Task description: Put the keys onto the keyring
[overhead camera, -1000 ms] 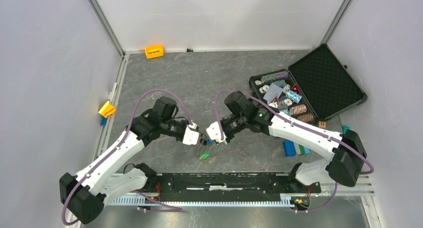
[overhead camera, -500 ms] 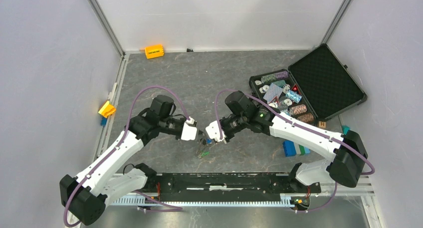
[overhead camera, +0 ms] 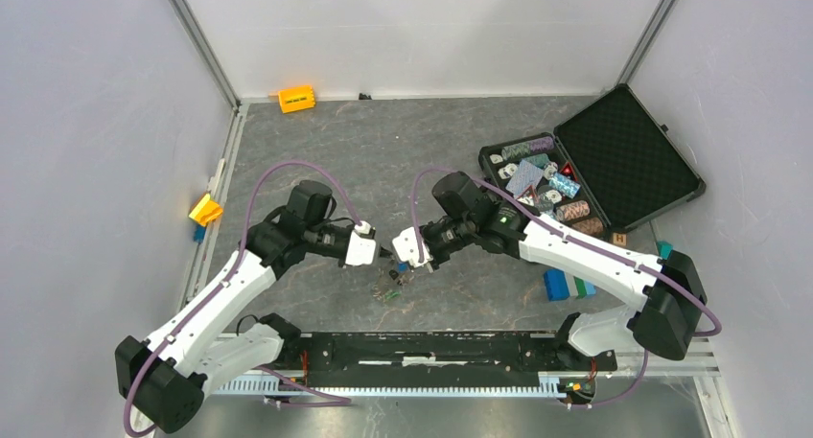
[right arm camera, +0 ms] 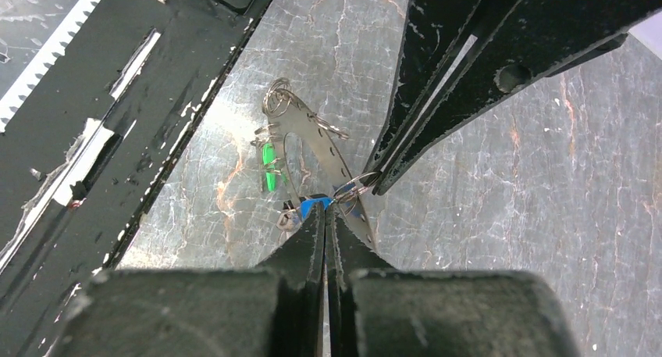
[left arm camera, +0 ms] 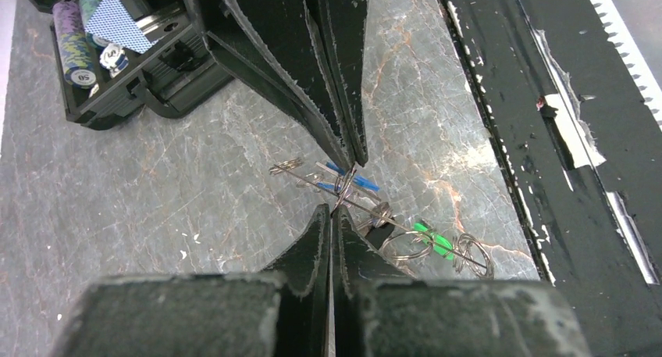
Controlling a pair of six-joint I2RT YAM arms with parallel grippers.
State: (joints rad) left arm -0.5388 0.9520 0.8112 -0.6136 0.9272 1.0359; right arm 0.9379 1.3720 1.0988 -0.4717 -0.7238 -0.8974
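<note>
The keyring [right arm camera: 311, 143], a thin grey jagged ring, hangs low over the table between both grippers, its edge showing as a thin line [left arm camera: 421, 233]. Keys hang on it: a green-tagged one [right arm camera: 269, 166] [left arm camera: 433, 237] and blue-tagged ones [left arm camera: 353, 179]. My left gripper [left arm camera: 332, 209] [overhead camera: 382, 253] is shut on a small split ring [left arm camera: 343, 185] of a blue-tagged key. My right gripper [right arm camera: 325, 208] [overhead camera: 399, 258] is shut on a small metal ring. The two sets of fingertips nearly meet. In the top view the cluster [overhead camera: 388, 287] is small.
An open black case [overhead camera: 614, 160] with striped chips and cards [overhead camera: 537, 181] lies at the back right. The black base rail [overhead camera: 431, 347] runs close in front of the keys. Blue and green blocks [overhead camera: 568, 285], a yellow block [overhead camera: 205, 209] and an orange block [overhead camera: 296, 99] lie around.
Both grippers have risen slightly, still shut. The key cluster still hangs between them.
</note>
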